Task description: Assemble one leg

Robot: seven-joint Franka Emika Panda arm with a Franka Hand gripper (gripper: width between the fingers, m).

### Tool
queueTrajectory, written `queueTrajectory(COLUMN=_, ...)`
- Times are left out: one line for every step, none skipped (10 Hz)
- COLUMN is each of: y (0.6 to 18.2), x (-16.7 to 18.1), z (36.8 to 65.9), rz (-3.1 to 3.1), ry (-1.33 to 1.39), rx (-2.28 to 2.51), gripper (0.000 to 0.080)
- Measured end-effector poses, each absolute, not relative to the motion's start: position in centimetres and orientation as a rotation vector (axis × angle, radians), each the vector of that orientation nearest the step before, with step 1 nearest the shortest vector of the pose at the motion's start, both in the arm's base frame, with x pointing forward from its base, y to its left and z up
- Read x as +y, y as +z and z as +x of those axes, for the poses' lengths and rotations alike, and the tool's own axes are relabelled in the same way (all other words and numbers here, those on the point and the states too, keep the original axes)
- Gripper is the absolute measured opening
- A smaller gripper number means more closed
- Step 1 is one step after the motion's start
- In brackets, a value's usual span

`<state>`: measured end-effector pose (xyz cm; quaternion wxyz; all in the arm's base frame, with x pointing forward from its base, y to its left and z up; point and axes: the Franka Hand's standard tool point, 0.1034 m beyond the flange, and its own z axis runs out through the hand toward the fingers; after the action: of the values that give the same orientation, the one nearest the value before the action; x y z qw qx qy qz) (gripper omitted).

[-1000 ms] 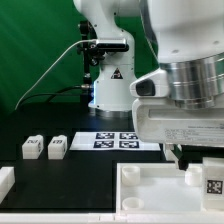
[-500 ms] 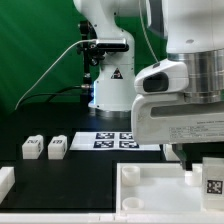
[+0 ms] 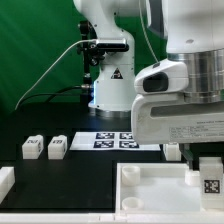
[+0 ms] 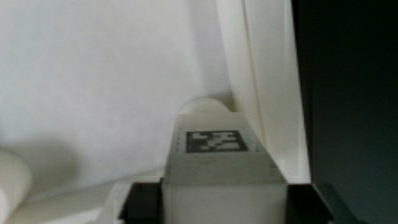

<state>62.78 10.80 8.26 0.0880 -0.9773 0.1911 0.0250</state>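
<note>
Gripper (image 4: 217, 200) clenched on the leg (image 4: 217, 160), held upright at a corner of the panel (image 3: 150, 185). Risk: a tilted leg may jam against the socket wall.

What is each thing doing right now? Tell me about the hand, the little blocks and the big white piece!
Hand: shut on a leg.
Held leg: upright, tag showing, over the panel's corner.
Two spare legs: lying side by side on the table, untouched.
Panel: lying flat.
Marker board: flat on the table.
</note>
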Motion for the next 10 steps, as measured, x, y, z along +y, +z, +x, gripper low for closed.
queueTrajectory(y=8.29, x=10.72, z=62.87, rz=-2.855, ry=0.108, rx=0.724, gripper=0.0290)
queueTrajectory(y=8.16, x=10.88, z=62.92, rz=-2.804, ry=0.128, rx=0.858, gripper=0.0290)
queueTrajectory(y=8.07, x=10.86, z=62.98, rz=-2.726, ry=0.153, rx=1.006, gripper=0.0290)
queueTrajectory(y=8.08, x=10.87, z=62.96, rz=-2.670, ry=0.179, rx=1.102, gripper=0.0291)
queueTrajectory(y=8.09, x=11.07, z=62.91, rz=-2.687, ry=0.184, rx=1.095, gripper=0.0291)
queueTrajectory(y=8.06, x=10.95, z=62.90, rz=-2.687, ry=0.184, rx=1.094, gripper=0.0365)
queueTrajectory(y=8.03, x=10.94, z=62.88, rz=-2.687, ry=0.185, rx=1.094, gripper=0.0365)
queueTrajectory(y=8.01, x=10.96, z=62.87, rz=-2.687, ry=0.185, rx=1.094, gripper=0.0546)
queueTrajectory(y=8.00, x=10.96, z=62.86, rz=-2.688, ry=0.185, rx=1.094, gripper=0.0631)
queueTrajectory(y=8.00, x=10.96, z=62.86, rz=-2.688, ry=0.186, rx=1.094, gripper=0.0644)
